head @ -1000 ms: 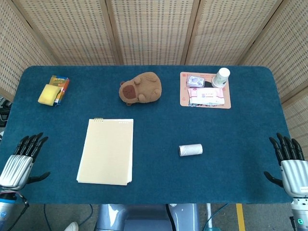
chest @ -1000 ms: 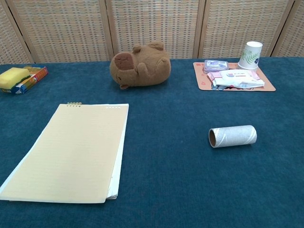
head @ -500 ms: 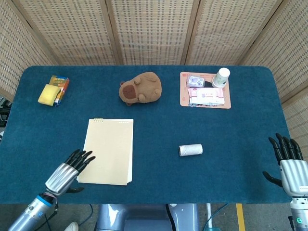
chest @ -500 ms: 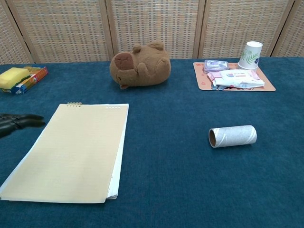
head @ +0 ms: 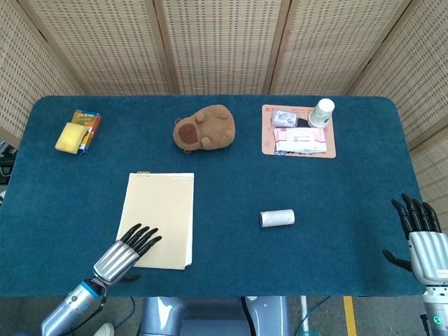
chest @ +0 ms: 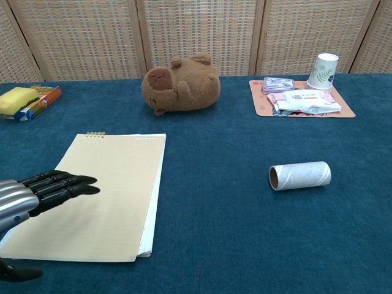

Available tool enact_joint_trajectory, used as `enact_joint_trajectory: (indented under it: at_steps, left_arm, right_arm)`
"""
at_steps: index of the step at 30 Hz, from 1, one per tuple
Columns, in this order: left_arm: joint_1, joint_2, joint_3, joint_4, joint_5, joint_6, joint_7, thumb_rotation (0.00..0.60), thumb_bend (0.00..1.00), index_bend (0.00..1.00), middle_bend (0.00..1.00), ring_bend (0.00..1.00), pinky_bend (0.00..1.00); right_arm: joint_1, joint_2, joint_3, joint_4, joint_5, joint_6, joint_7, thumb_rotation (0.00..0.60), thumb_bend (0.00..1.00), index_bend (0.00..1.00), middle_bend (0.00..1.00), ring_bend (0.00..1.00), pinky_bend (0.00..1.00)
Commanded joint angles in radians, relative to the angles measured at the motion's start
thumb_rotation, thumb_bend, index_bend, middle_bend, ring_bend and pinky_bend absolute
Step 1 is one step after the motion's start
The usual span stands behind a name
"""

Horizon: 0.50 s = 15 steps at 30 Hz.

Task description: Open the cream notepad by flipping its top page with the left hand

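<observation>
Since it moved inward, left hand over cream notepad, fingers spread

Cream notepad closed, flat, table's front-left.

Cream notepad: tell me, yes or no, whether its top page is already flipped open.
No. In the chest view the cream notepad lies flat and closed, with the left hand only reaching over its near left part.

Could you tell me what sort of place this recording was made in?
Probably a staged robot test tabletop: a blue felt-covered table enclosed by woven screen panels, with unrelated props like a capybara plush and a cardboard tube laid out.
</observation>
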Motion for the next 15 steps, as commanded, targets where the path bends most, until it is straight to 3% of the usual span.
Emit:
enact_joint_trajectory:
  at_steps: [1,15]
  left_arm:
    - [-0.008,-0.012,0.000,0.012,-0.009,-0.007,0.002,0.600,0.22,0.00,0.00,0.00,0.00]
    - [-0.028,-0.032,-0.002,0.028,-0.048,-0.025,0.029,0.600,0.22,0.00,0.00,0.00,0.00]
  right_arm:
    - [0.000,0.000,0.000,0.000,0.000,0.001,0.002,0.600,0.00,0.00,0.00,0.00,0.00]
    - [0.001,0.001,0.002,0.005,0.001,0.001,0.014,0.600,0.00,0.00,0.00,0.00,0.00]
